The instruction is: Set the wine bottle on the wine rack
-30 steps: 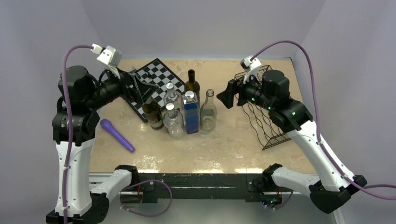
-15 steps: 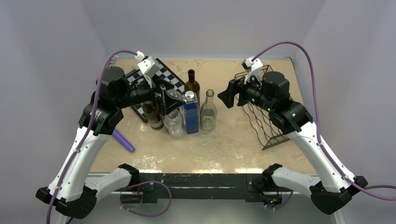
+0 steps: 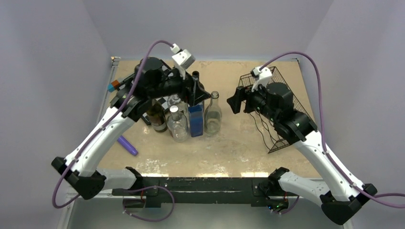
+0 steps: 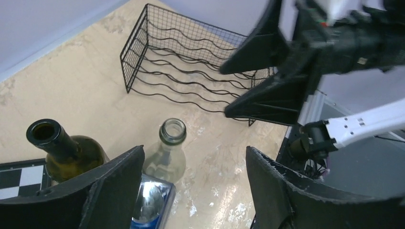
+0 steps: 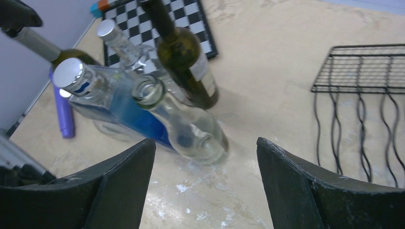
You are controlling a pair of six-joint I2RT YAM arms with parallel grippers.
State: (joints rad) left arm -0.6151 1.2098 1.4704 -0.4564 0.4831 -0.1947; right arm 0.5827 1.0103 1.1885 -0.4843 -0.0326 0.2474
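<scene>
You are holding the left hand (image 3: 197, 93), wide and empty, just above the dark green glass wine bottle (image 5: 186, 55) standing upright on the surface (image 3: 229, 143), apart from the black wire wine rack (image 4: 186, 62), probably for a neck grasp; the right hand (image 3: 234, 99) is also gaping empty.

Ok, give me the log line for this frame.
left gripper: open, above bottle group | right gripper: open, empty | wine rack: no bottles | stage: reach
</scene>
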